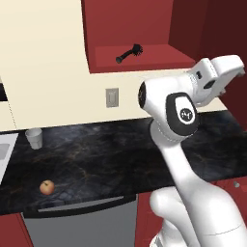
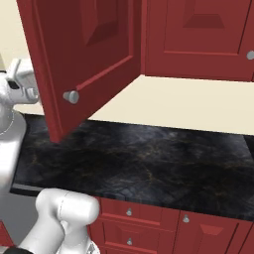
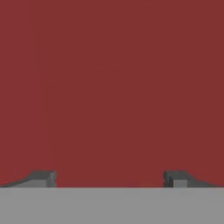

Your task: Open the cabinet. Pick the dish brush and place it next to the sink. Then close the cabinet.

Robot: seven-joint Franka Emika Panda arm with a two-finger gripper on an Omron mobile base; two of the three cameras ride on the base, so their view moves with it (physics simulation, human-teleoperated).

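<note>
Reaching next for dish brush, up-left of spread, empty pincer; cabinet door open, probably just ahead; back off first.

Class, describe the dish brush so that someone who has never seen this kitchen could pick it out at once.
Start at the dark red wall cabinet above the black marbled counter, whose door stands open. On its red shelf lies the small black dish brush, alone. It has a thin straight handle and a round bristly head, unlike the translucent white cup and the apple on the counter below.
</note>
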